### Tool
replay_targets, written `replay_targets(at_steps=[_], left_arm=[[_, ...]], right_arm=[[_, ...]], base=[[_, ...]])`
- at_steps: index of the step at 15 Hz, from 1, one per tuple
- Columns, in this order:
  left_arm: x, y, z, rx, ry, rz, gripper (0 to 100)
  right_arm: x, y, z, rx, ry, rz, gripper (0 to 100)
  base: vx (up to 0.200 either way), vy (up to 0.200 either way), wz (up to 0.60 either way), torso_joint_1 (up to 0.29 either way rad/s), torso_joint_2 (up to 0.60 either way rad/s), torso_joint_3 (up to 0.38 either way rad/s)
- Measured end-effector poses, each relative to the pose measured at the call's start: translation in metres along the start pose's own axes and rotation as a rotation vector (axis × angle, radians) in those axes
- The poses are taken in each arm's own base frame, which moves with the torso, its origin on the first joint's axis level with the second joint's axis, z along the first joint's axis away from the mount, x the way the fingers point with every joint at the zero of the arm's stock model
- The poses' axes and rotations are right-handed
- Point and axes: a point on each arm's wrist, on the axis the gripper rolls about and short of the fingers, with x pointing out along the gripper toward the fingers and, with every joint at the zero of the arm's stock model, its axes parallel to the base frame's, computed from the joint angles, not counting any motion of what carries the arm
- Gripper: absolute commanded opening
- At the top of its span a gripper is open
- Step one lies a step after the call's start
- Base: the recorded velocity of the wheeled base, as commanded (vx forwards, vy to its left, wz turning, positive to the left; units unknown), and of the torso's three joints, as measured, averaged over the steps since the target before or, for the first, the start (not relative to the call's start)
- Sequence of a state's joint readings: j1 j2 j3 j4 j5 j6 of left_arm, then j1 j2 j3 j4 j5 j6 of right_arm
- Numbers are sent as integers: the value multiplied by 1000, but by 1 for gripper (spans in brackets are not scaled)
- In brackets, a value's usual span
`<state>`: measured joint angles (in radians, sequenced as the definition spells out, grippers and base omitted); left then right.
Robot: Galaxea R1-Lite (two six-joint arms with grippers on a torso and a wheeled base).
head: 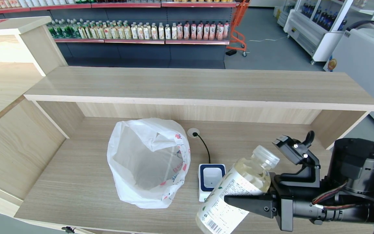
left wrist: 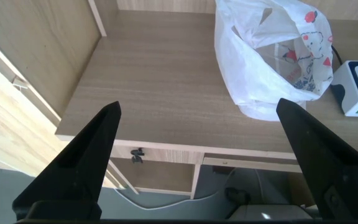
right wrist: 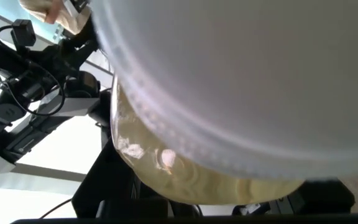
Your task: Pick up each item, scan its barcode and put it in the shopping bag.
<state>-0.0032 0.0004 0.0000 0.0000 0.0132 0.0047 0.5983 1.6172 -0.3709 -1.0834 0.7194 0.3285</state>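
— What is the left gripper (left wrist: 197,115) doing?
— It is hanging over the near edge of the counter (left wrist: 154,81), fingers spread wide, gripping nothing.
— And further right?
— The white shopping bag (head: 148,162) is standing open on the counter, with the scanner (head: 210,177) sitting just beside it.
— The bottle?
— The bottle (head: 235,188) is tilting, cap upward, just right of the scanner. The right gripper (head: 250,195) is clamping its body.

Right pincer (head: 250,191) grips tilted bottle (head: 216,214) — near scanner (head: 211,177), bag (head: 174,169).
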Motion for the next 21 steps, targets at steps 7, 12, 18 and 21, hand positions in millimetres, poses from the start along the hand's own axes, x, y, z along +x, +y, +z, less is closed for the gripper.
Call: replay_targets(at_steps=[7, 12, 18, 21], left_arm=[[0, 0, 0, 0, 0, 0, 100], [0, 0, 0, 0, 0, 0, 100], [0, 0, 0, 0, 0, 0, 100], [0, 0, 0, 0, 0, 1, 100]], right_arm=[[-3, -2, 2, -12, -19, -37, 0], [-38, -32, 8, -350, -54, -460, 0], [-92, -51, 11, -862, 147, -858, 0], [-95, -51, 7, -1075, 258, -860, 0]], base=[[0, 0, 0, 0, 0, 0], [0, 0, 0, 0, 0, 0], [0, 0, 0, 0, 0, 0], [0, 0, 0, 0, 0, 0]])
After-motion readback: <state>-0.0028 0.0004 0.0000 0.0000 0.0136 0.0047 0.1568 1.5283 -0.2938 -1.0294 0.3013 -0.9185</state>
